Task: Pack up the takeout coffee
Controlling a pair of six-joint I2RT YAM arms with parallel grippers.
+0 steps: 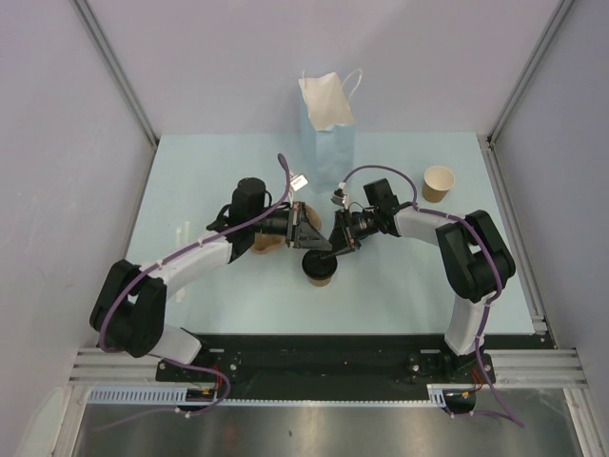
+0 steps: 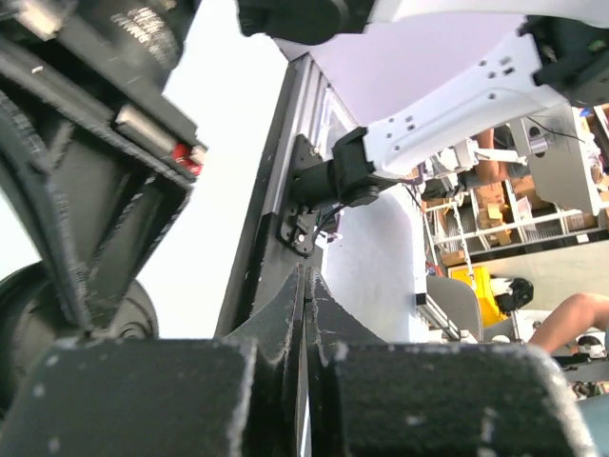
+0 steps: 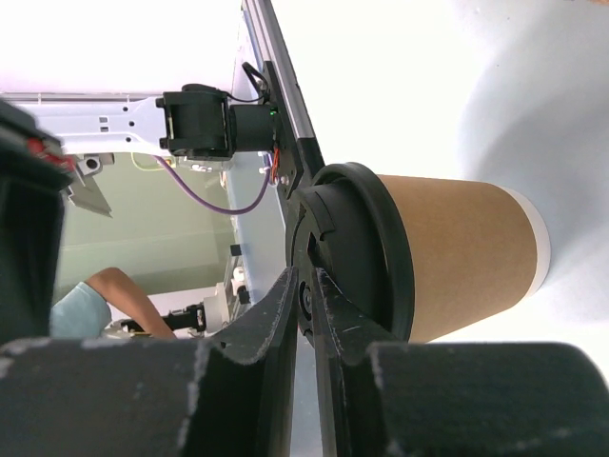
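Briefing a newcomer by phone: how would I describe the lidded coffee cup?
From the tall light-blue paper bag at the far edge of the pale-blue table, come toward the near edge. Mid-table sits the small tan kraft-paper cup with a round black plastic lid, pressed from above by the right gripper. The other tan paper cup, far right, is lidless.

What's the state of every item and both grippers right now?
takeout coffee cup: upright, lid on.
black lid: seated on the cup, pressed on top by the right gripper.
right gripper: shut, pressing on the black lid.
left gripper: shut, nothing between the fingers.
light-blue paper bag: standing upright, mouth open.
spare paper cup: upright, no lid.
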